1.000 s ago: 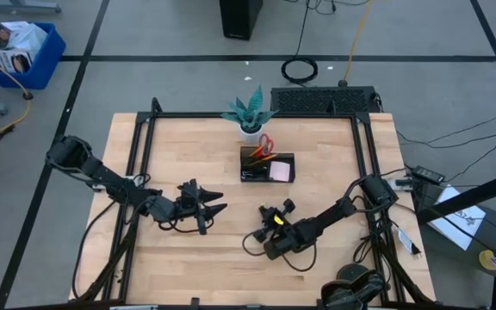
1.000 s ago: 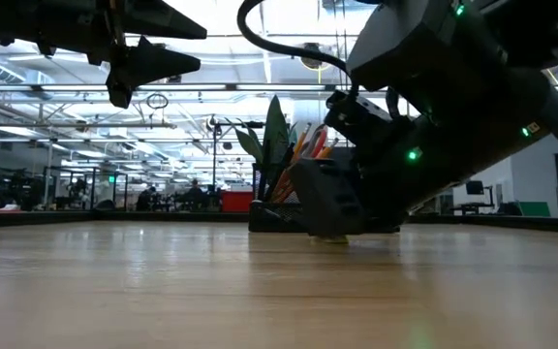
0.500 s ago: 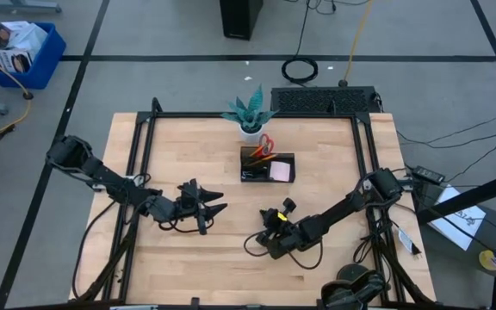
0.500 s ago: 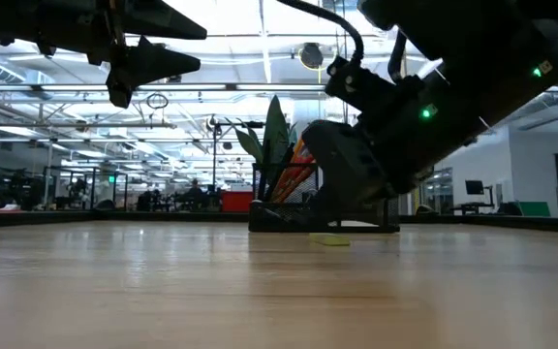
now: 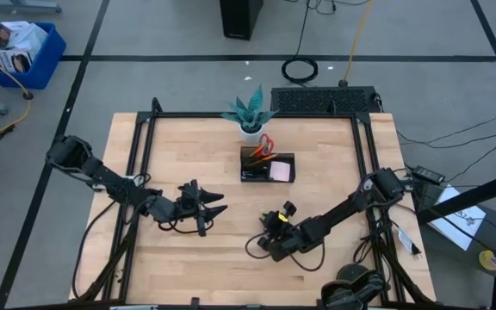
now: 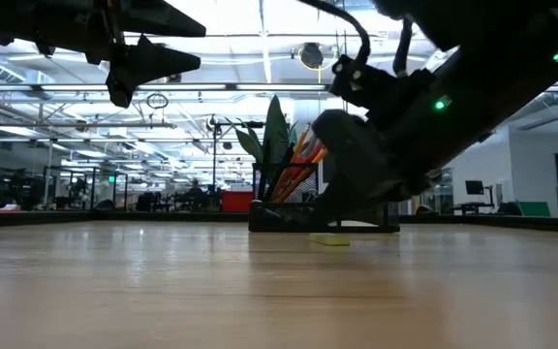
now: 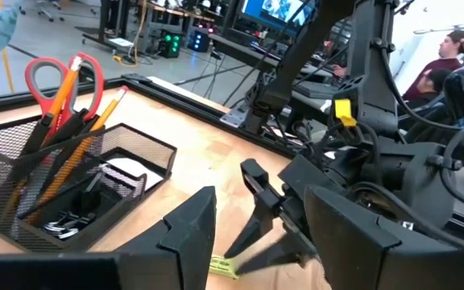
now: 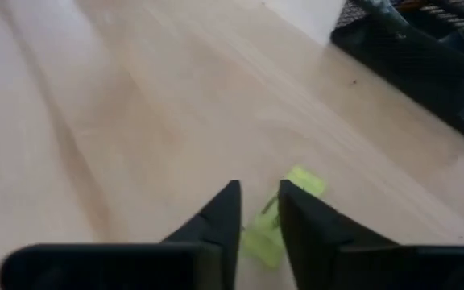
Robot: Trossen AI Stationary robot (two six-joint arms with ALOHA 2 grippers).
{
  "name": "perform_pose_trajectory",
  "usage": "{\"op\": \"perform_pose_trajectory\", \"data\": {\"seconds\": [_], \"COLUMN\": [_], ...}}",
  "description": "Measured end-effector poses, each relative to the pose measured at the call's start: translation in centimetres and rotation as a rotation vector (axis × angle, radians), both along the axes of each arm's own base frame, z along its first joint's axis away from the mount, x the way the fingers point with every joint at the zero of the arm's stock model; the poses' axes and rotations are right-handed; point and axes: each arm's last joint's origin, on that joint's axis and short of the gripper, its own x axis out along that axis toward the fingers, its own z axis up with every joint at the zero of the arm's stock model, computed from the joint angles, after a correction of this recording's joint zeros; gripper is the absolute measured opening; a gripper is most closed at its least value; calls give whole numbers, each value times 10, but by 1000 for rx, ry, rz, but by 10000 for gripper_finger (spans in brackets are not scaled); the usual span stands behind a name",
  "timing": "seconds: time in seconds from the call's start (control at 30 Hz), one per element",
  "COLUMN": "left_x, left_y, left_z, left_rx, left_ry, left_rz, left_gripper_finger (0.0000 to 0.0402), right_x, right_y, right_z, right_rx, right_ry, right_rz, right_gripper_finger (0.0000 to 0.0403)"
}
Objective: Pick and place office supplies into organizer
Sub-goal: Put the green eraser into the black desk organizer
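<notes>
Down low, the right gripper (image 8: 256,211) sits over a tiny yellow-green clip (image 8: 276,217) on the wooden table (image 5: 334,181) — fingers a little apart, not pinching it, black mesh organizer (image 5: 267,165) farther back, left gripper (image 5: 216,203) waiting at left — fingers apart, empty.

The right arm reaches from the table's right edge toward the middle, forearm sloping low. Its gripper (image 8: 258,211) sits close above the wood, wrist tilted down, and the two dark fingers (image 8: 216,217) stand slightly apart with a narrow gap between their tips. The left arm stretches from the left edge inward, elbow bent, and its gripper (image 5: 207,203) hangs well above the surface, pointing toward the right arm, jaws spread.
</notes>
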Motion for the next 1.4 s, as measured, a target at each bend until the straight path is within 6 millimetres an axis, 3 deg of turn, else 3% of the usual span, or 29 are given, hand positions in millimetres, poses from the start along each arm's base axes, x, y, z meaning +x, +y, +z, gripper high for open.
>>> {"op": "perform_pose_trajectory", "data": {"seconds": [0.27, 0.5, 0.8, 1.2, 1.4], "left_x": [0, -1, -1, -1, -1], "left_y": [-1, -2, -2, -2, -2], "left_z": [0, 0, 0, 0, 0], "left_rx": [3, 3, -3, -2, -1], "left_ry": [0, -2, -4, -4, -3], "left_rz": [-6, -8, -6, -6, -6], "left_gripper_finger": [196, 196, 196, 196, 196], "right_x": [-2, 2, 5, 4, 4], "right_y": [-3, -14, -15, -15, -15], "right_z": [-2, -12, -30, -33, -31], "right_rx": [38, 107, 106, 80, 27], "right_ry": [21, 67, 69, 123, 124], "right_rz": [-23, -61, -76, -26, -17], "right_gripper_finger": [202, 236, 183, 44, 40]}}
